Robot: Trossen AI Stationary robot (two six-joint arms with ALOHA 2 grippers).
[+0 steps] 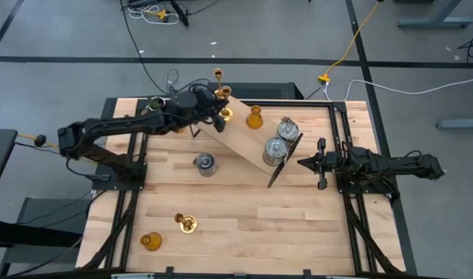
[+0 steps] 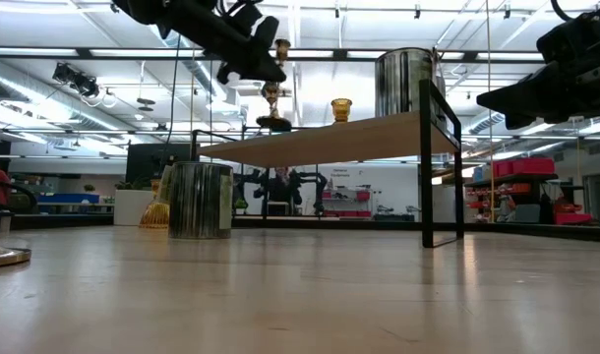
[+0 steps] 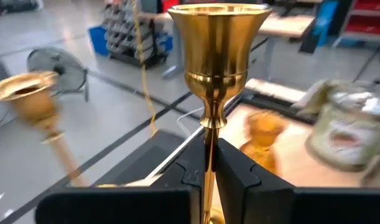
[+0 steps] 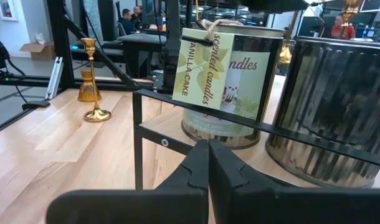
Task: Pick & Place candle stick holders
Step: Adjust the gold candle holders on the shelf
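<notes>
Slim shiny brass candle stick holder (image 3: 210, 81) clamped by its stem in left hand (image 3: 205, 177), over raised wooden shelf's (image 1: 244, 138) far-left end; placing step; next: lower, release upright; right hand (image 4: 209, 163) closed, empty, waiting at desk's (image 1: 252, 217) right edge.

Shelf top crowded, near half of table mostly open.

Raised wooden shelf (image 1: 248, 138) ran diagonally mid-table: two silver cylinders (image 1: 277, 149) at right end, amber glass holder (image 1: 254, 118) mid, brass sticks (image 1: 221, 97) plus left gripper (image 1: 219, 114) at far-left end. Black shelf frame (image 1: 285, 159) faced right gripper (image 1: 305, 163). Lone cylinder (image 1: 205, 163) stood left of shelf; brass stick (image 1: 186, 223) and amber holder (image 1: 150, 241) at near-left corner.
</notes>
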